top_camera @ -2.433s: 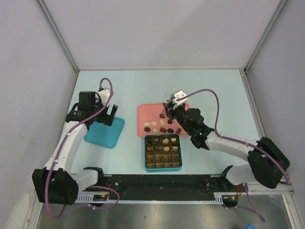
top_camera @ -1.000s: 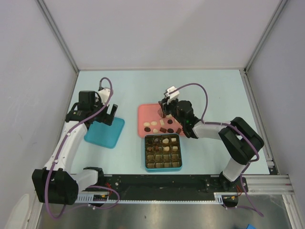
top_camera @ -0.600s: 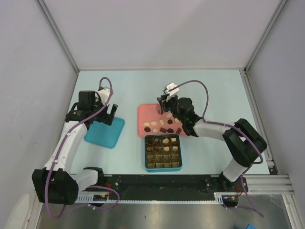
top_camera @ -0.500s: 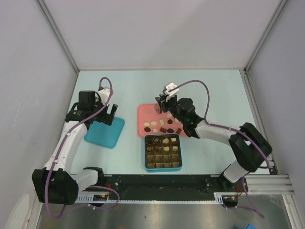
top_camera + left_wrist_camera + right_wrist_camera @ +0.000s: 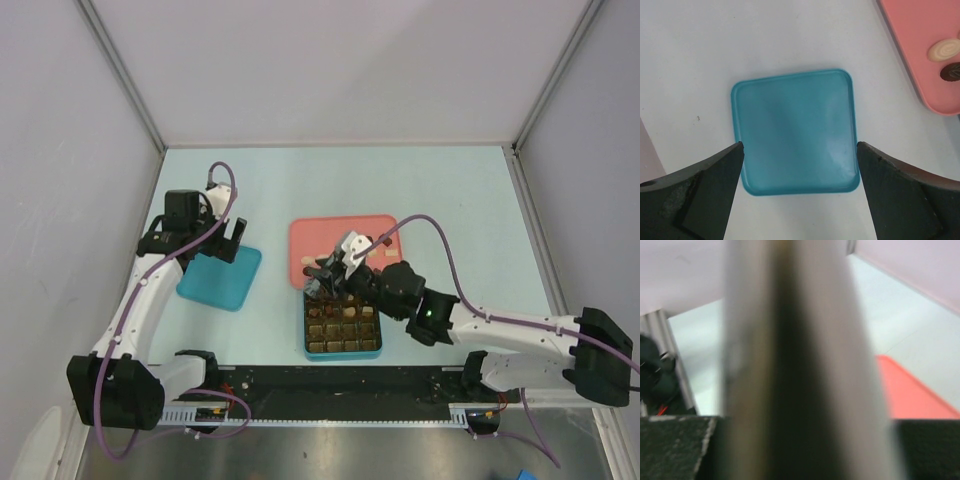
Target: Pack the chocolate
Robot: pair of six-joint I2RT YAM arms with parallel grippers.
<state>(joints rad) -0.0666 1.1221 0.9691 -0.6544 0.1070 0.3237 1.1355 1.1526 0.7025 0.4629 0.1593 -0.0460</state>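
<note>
Left gripper (image 5: 800, 150) is held wide open in the left wrist view, and nothing is gripped between its dark fingers (image 5: 695, 200). Under it a teal square lid (image 5: 795, 132) is laid flat on the pale table (image 5: 700, 50) and is seen in the gap between the two fingers. At the upper right a part of the pink tray (image 5: 920, 25) is shown. One cream chocolate (image 5: 946, 48) and one dark chocolate (image 5: 952, 72) are lying on it, close to the edge of the picture.

In the top external view the left gripper (image 5: 228, 240) is placed over the far part of the lid (image 5: 215, 285), at the left of the table. The pink tray (image 5: 340, 232) is found in the middle, and a teal box with grid compartments (image 5: 343, 353) is set just beside its near edge. The right gripper (image 5: 320, 282) is positioned over the far left corner of this box, where box and tray meet. The near strip of the tray and the far row of compartments are covered by the arm. Some of the nearer compartments are filled.

In the right wrist view almost everything is blurred. A broad grey-brown upright shape fills the middle and cannot be identified. The right gripper is holding something. A piece of the pink tray (image 5: 910, 395) is seen at the right.
</note>
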